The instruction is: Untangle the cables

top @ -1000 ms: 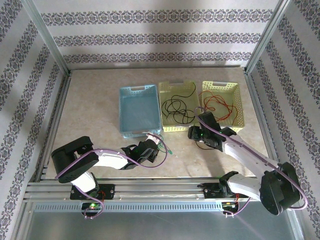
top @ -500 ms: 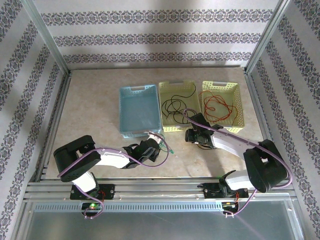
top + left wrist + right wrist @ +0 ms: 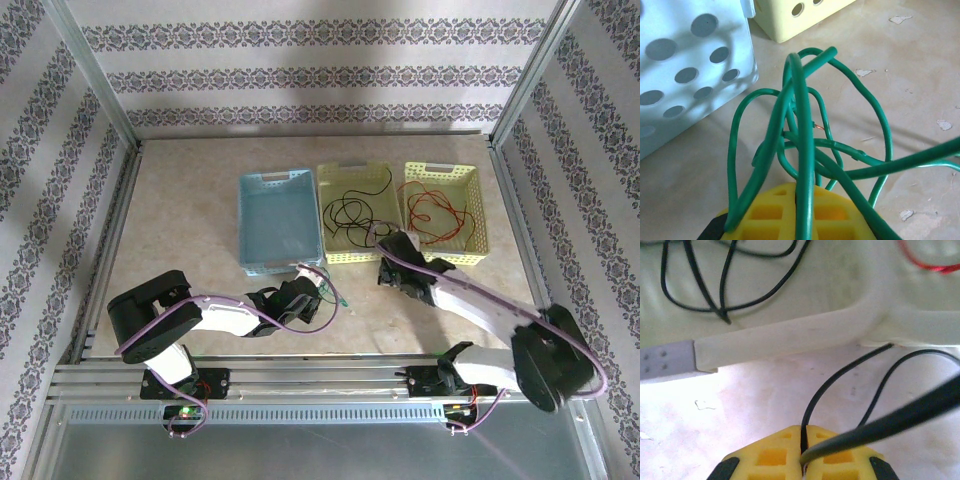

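Seen from above, the black cable [image 3: 348, 211] loops inside the middle basket [image 3: 353, 167], with the red cable [image 3: 435, 212] to the right of it. Left wrist: my left claw [image 3: 800, 215], off that basket's near-left corner, clamps featherlight, springy green cable [image 3: 802, 125] loops. Right wrist: my right claw [image 3: 804, 455], closed at its near wall, pinches one floppy black strand. I judge single strands safest to grip.

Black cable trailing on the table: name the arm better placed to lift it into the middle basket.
Probably right: the right gripper is shut on the black cable beside the middle basket; the left gripper is shut on the green cable by the blue basket.
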